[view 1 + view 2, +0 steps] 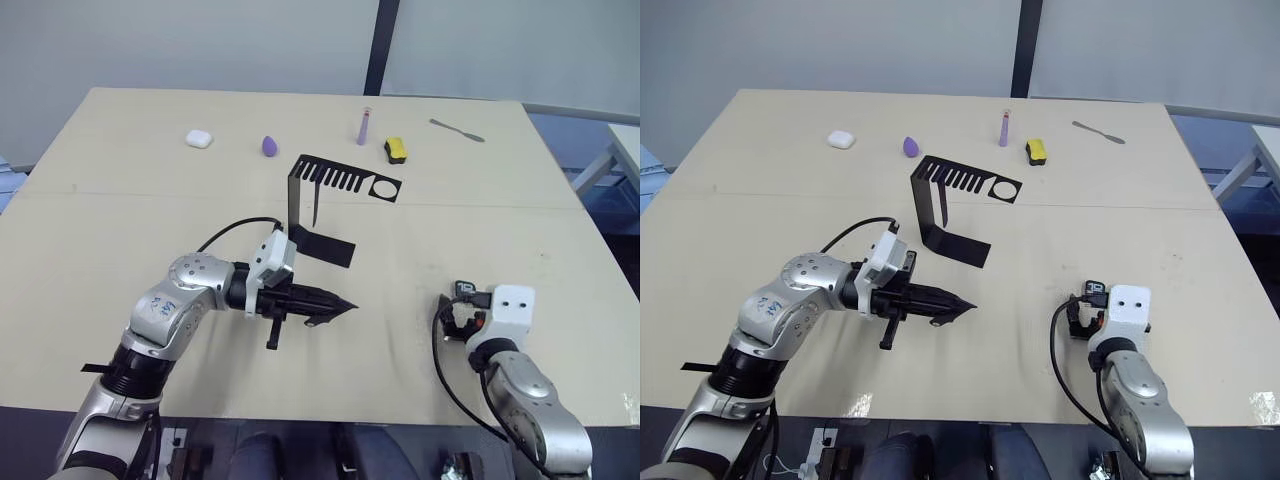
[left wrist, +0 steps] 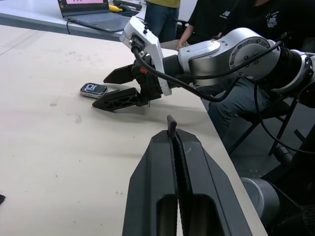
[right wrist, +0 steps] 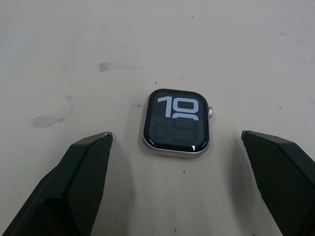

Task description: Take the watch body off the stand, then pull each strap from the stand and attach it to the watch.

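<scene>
The watch body [image 3: 176, 120] lies flat on the table, screen up, between the spread fingers of my right gripper [image 3: 177, 133], which is open and not touching it. The left eye view shows it [image 1: 466, 290] at the front right, just ahead of the right gripper [image 1: 457, 312]. My left gripper [image 1: 345, 307] lies low over the table's middle, pointing right, shut on a thin black strap whose end [image 2: 171, 123] pokes out past the fingertips. The black stand [image 1: 325, 215] stands behind it. Another strap [image 1: 314, 205] hangs from its slotted top arm.
Along the far side of the table lie a white case [image 1: 198, 139], a purple egg shape [image 1: 270, 146], a purple tube [image 1: 364, 126], a yellow-and-black block [image 1: 396, 150] and a metal blade [image 1: 457, 131]. People [image 2: 211, 19] sit beyond the table's edge.
</scene>
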{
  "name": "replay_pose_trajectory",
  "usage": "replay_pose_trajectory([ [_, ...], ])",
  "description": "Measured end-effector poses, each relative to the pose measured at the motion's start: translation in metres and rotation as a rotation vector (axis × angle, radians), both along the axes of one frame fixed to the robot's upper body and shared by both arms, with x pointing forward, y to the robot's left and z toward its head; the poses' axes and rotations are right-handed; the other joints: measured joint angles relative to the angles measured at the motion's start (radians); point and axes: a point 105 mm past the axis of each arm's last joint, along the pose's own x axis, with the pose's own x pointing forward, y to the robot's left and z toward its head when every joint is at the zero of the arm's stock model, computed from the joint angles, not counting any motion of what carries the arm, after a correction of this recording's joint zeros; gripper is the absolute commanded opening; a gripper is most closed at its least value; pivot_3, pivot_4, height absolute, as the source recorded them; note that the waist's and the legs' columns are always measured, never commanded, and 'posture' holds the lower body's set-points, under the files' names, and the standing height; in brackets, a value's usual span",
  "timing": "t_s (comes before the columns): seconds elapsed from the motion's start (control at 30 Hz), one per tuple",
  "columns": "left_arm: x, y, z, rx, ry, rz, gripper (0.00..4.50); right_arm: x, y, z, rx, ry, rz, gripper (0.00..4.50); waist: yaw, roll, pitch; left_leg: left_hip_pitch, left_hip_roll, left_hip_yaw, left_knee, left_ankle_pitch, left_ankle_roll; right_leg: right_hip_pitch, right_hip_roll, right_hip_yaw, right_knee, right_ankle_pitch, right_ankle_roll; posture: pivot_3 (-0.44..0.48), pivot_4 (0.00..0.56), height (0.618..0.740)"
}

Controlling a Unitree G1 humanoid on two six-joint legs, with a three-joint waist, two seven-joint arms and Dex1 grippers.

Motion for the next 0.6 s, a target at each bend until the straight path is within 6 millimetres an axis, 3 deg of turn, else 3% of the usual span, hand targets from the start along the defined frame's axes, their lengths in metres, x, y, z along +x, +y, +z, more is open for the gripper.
replay_pose_trajectory([
  [0.27,-0.0002,-0.0012,0.0015,-0.001,-0.01,0.008,0.0,0.0045,0.0013,-0.0004,0.017,-0.016,-0.04,4.46,-0.001,0.0,0.0,0.0,0.0,0.0,0.0,0.0,0.0,0.0,0.0,0.0,0.001,0.0,0.0,0.0,0.15,0.74],
  [0.37,-0.001,-0.0019,0.0024,0.0,-0.014,0.007,0.0,0.0051,0.0047,-0.001,0.036,-0.018,-0.039,3.19,0.0,0.0,0.0,0.0,0.0,0.0,0.0,0.0,0.0,0.0,0.0,0.0,0.001,0.0,0.0,0.0,0.15,0.74],
  [0.6,-0.0017,-0.0029,0.003,0.004,-0.013,0.011,0.0,0.0065,0.0069,-0.0013,0.056,-0.022,-0.058,3.19,-0.001,0.0,0.0,0.0,0.0,0.0,0.001,0.0,0.0,0.0,0.0,0.0,0.001,0.0,0.0,0.0,0.15,0.74],
])
